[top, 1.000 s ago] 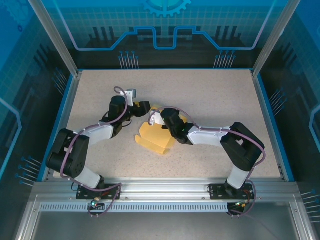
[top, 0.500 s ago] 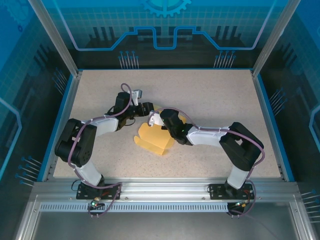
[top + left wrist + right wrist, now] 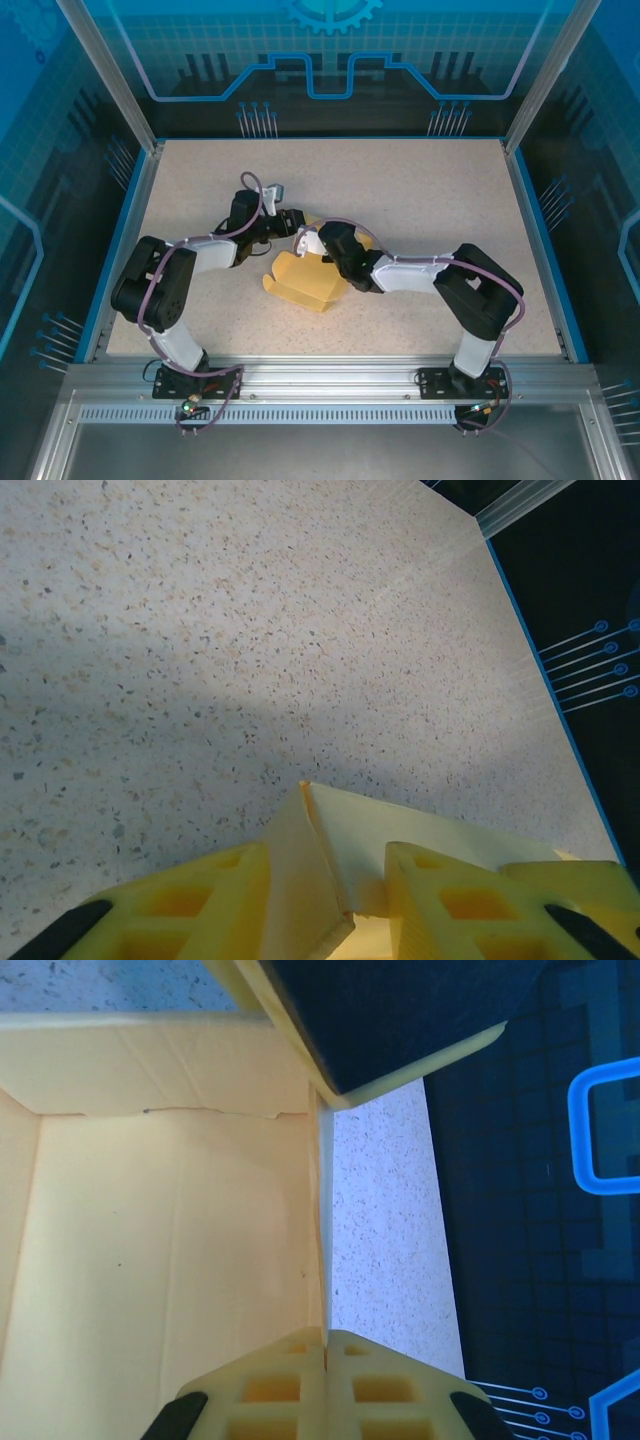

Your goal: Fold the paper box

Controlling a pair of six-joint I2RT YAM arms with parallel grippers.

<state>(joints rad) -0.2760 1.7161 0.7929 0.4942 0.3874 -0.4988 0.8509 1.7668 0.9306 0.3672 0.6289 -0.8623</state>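
Pinches a box (image 3: 300, 288) wall in the closed right gripper (image 3: 323, 1345) near the table's (image 3: 430, 190) middle and straddles the upright corner flap (image 3: 345, 845), dead ahead, with the left gripper (image 3: 325, 865), jaws parted.

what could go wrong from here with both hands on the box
1. The left hand straddles a raised corner flap of the paper box; squeezing there may crease it off its fold line.
2. The right hand pinches one thin wall; if the hands pull apart, the card may tear or slip free.
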